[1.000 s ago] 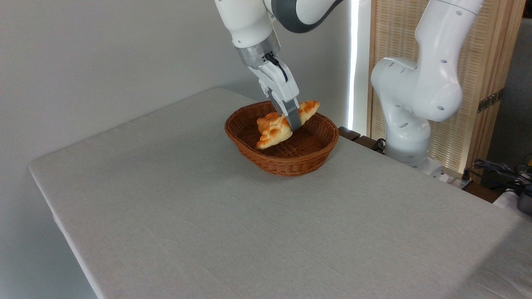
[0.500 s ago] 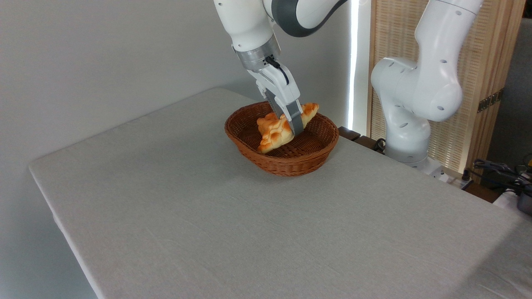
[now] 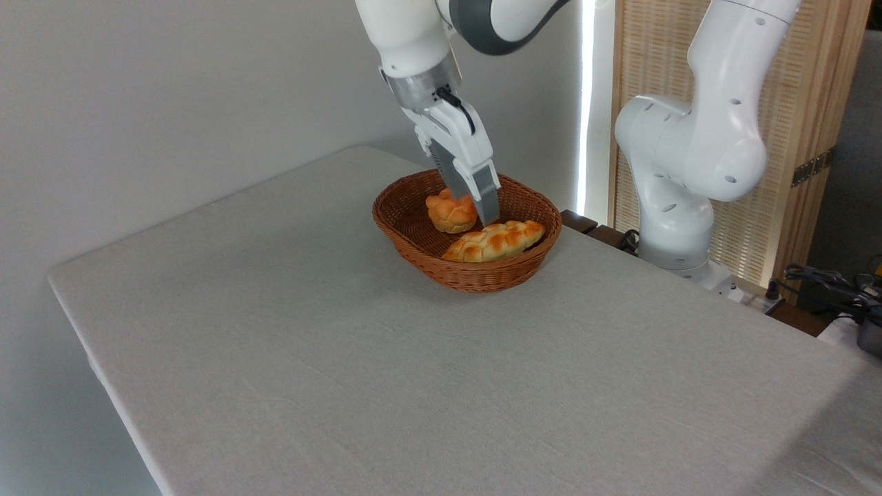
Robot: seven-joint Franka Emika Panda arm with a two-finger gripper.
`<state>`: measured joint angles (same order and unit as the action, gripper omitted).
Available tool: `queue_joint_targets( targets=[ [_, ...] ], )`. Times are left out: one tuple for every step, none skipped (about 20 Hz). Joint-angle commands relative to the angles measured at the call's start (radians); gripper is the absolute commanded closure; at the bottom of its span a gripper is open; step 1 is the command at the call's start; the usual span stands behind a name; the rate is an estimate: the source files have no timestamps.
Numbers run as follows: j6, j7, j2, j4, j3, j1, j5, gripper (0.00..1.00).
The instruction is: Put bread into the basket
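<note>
the bread (image 3: 495, 241) is seen lying flat inside the basket (image 3: 466, 275), along its near right side, with the tapered right end close to the right rim and the left end toward the middle of the bowl. it is free of the gripper (image 3: 482, 215), which hangs just above and behind it, over the basket's centre. only one grey finger (image 3: 487, 202) is shown clearly, pointing down and slightly right, its tip just above the loaf's upper edge; the second finger is hidden behind it, so how wide the jaws stand cannot be told, though nothing is seen held between them. a bun (image 3: 451, 212), small, round and orange-brown, is set in the back left part of the basket, just left of the finger and partly covered by it. bun and bread lie near each other; whether they touch cannot be told. the basket is placed in the upper middle of the frame, toward the far edge of the table (image 3: 344, 358), which is covered in pale grey cloth. the arm (image 3: 420, 48) is seen coming down from the top centre, and its white base (image 3: 679, 207) stands at the upper right, beyond the table, before a slatted wooden screen (image 3: 806, 103).
</note>
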<state>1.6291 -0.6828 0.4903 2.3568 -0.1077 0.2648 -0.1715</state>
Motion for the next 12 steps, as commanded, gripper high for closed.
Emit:
queue_joint_targets(
  targets=[
    [0.0, 0.016, -0.009, -0.144, 0.04, -0.018, -0.007, 0.0],
    [-0.002, 0.009, -0.024, -0.192, 0.057, -0.039, -0.005, 0.0],
    [0.0, 0.002, -0.042, -0.242, 0.06, -0.061, -0.002, 0.0],
    [-0.002, -0.004, -0.073, -0.304, 0.062, -0.078, 0.015, 0.0],
    [-0.003, -0.012, -0.108, -0.367, 0.063, -0.094, 0.033, 0.0],
    [-0.003, -0.014, -0.143, -0.42, 0.063, -0.116, 0.036, 0.0],
    [-0.002, -0.015, -0.177, -0.465, 0.063, -0.139, 0.037, 0.0],
    [0.005, -0.024, -0.212, -0.497, 0.063, -0.16, 0.035, 0.0],
    [0.012, -0.032, -0.248, -0.531, 0.063, -0.17, 0.035, 0.0],
    [0.023, -0.032, -0.28, -0.562, 0.063, -0.174, 0.038, 0.0],
    [0.031, -0.032, -0.309, -0.586, 0.062, -0.197, 0.035, 0.0],
    [0.037, -0.032, -0.334, -0.605, 0.053, -0.22, 0.032, 0.0]
  ],
)
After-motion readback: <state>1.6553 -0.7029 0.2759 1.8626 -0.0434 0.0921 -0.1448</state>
